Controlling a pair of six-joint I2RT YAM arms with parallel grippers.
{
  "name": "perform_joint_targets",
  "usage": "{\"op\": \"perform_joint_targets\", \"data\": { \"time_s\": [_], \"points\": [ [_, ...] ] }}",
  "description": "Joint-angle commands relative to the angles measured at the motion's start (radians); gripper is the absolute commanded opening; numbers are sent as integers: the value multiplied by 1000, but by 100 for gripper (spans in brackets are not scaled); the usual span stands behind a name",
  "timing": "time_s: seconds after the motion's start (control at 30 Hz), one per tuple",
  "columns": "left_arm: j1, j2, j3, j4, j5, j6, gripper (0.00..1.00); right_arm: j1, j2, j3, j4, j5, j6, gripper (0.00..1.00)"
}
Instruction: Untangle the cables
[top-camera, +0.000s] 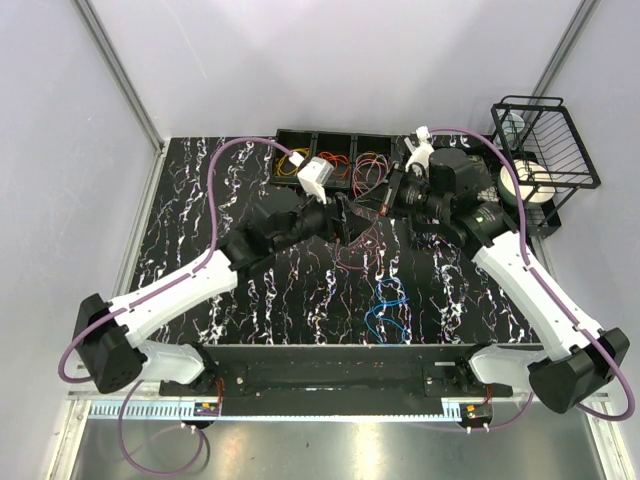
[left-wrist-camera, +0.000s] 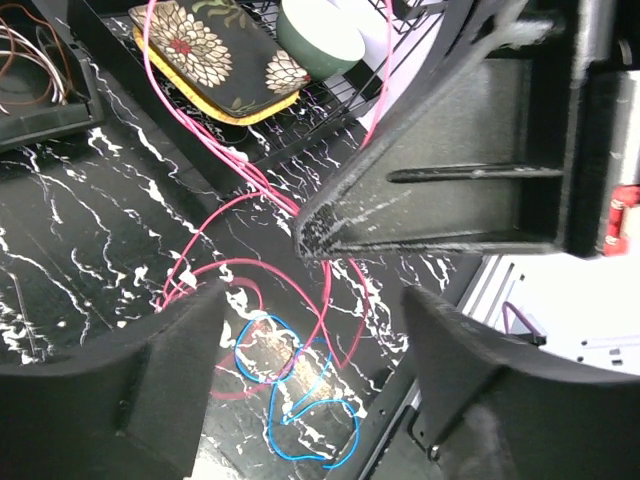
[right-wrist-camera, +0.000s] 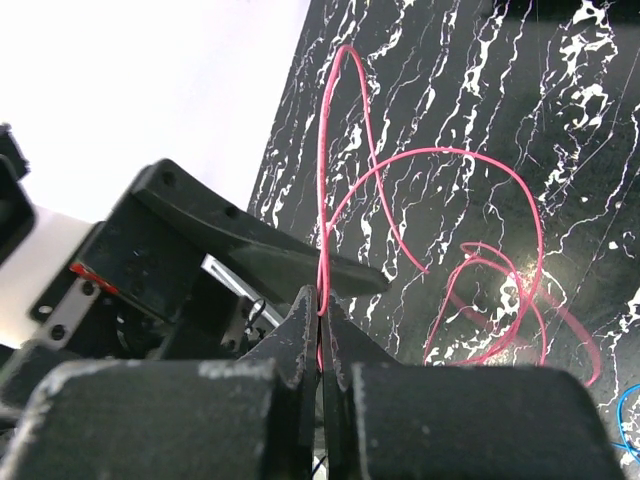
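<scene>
**Mid-table, just on the near side of the black three-bay plastic tray (top-camera: 330, 133):** your R gripper (right-wrist-camera: 320, 300) has its fingers pinched fully together on a thin pink-red wire cable (right-wrist-camera: 321, 200). It holds one strand up, and the rest lies in loose loops on the black marble-pattern tabletop (top-camera: 250, 290). Your L gripper (left-wrist-camera: 315, 293) hangs right beside it, jaws wide apart w/ nothing gripped. A thin blue wire cable (top-camera: 388, 303) lies further from the tray, toward the arm bases.

**Watch-outs:**
- In the L wrist view pink-red strands cross the blue one, so a hard pull w/ the R arm could drag the blue along or cinch a knot instead of freeing it.
- If you close the L jaws w/o lining up, you may trap both colours, or only air.
- The two grippers sit v. close together, so a careless swing risks a knock.
- The pinch is on slim wire near the fingertips, so it could slip out.

**Count:**
- 2 arms, 2 grippers.
- 1 pink-red cable out of the tray.
- 1 blue cable; can't tell if it is one wire or two.
- 3 tray bays, each holding coiled cables (top-camera: 332, 160) in yellow, orange or pink-red. The wires per bay are too small to count.
</scene>
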Motion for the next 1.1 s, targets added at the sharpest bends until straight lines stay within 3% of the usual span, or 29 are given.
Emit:
{"op": "perform_joint_targets", "data": {
  "time_s": [0.0,0.2,0.37,0.57,0.63,0.8,0.9,0.93,0.97,1.07],
  "points": [
    [-23,24,57,82,-49,-3,65,6,-44,4,12,-32,6,0],
    [-36,32,55,99,-87,-4,52,5,-53,1,12,-44,17,0],
    [-46,28,52,114,-145,-6,27,5,-61,-4,15,-49,23,0],
    [-53,28,55,117,-179,-4,13,6,-72,-18,24,-56,37,0],
    [-52,25,55,105,-202,-1,3,6,-76,-24,24,-56,37,0],
    [-52,12,62,47,-261,9,0,6,-84,-39,24,-33,29,2],
    [-53,-4,55,28,-279,25,0,6,-90,-39,23,-17,23,14],
    [-52,-8,55,22,-284,28,0,6,-91,-36,11,-7,20,35],
    [-52,-11,57,16,-285,37,0,6,-98,-25,0,6,14,46],
    [-50,-21,62,-16,-311,54,0,6,-122,-7,-54,89,-10,71]
  ]
}}
